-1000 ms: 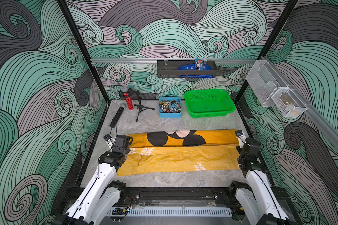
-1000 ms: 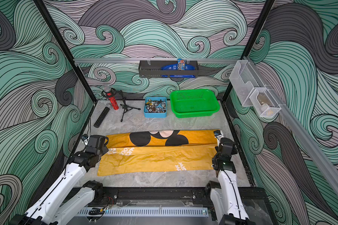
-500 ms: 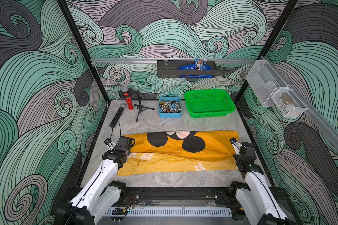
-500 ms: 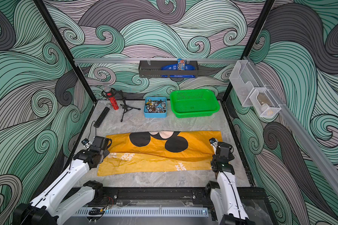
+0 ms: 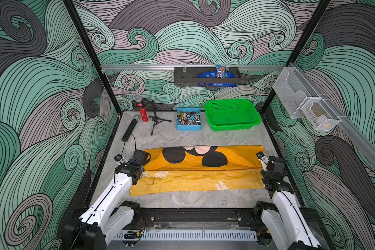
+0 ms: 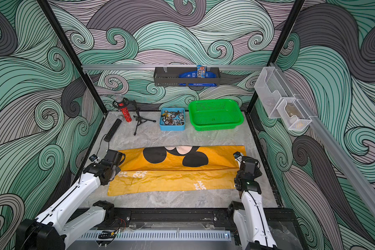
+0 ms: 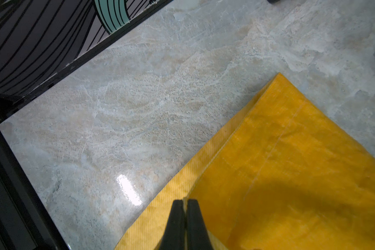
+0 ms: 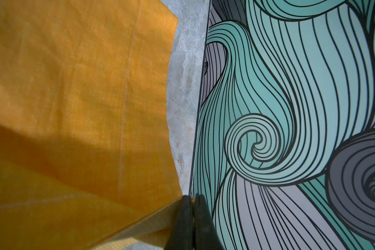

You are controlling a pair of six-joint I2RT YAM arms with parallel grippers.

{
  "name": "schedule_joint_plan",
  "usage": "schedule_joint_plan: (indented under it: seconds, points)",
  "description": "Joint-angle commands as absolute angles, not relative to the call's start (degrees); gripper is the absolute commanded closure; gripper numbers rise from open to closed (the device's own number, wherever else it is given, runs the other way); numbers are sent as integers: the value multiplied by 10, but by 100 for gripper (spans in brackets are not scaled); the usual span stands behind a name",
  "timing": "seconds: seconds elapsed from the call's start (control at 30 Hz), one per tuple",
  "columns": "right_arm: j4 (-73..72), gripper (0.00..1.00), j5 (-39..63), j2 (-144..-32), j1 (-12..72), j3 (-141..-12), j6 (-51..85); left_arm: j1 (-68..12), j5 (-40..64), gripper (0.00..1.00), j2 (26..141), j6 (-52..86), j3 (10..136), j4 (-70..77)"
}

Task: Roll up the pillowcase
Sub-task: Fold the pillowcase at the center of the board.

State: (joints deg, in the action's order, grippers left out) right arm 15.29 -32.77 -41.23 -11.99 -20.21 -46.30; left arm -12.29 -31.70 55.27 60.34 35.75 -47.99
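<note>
One mustard-yellow pillowcase (image 5: 204, 179) lies folded across the lower middle of the desk (image 5: 182, 138). The left end effector (image 7: 185, 207) pinches its left edge and the right end effector (image 8: 192, 202) its right edge. Above it sit one green basket (image 5: 232, 127) and one blue tray (image 5: 188, 128).

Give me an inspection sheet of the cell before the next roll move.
Surface: marble-look tabletop, no spills seen.
Job's things: pillowcase lies across the near half, its far part folded over toward the front; not yet a tight roll.
Clutter: green basket, blue tray of small metal parts, tripod, red microphone and black remote, all toward the back, apart from the fabric.
End effectors: left end effector shut on the pillowcase's edge; right end effector shut on the opposite end.
Cables: thin black cable arcs by the left wrist.
Surroundings: wall rack holding blue packets; clear wall bins; swirl-patterned walls.
</note>
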Motion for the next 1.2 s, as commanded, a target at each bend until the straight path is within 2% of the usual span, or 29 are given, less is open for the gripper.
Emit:
schedule_joint_plan:
  seconds: [0.0,0.77,0.9,1.03,1.07,1.13,1.17]
  points:
    - [169,95,-352,-405,-127,-228,-458,-125,-343,100,559,607,390,-525]
    - [243,94,-303,-410,-129,-163,-475,-128,-264,98,589,645,345,-520]
    - [244,91,-304,-417,-125,-164,-479,-128,-281,89,593,668,345,-533]
    - [242,90,-305,-424,-120,-172,-479,-128,-285,84,596,672,351,-542]
    - [242,88,-305,-426,-120,-173,-480,-128,-286,82,596,673,353,-545]
    - [243,77,-304,-430,-117,-177,-485,-127,-290,69,596,676,360,-552]
    - [245,75,-302,-433,-116,-181,-487,-127,-291,66,595,676,364,-555]
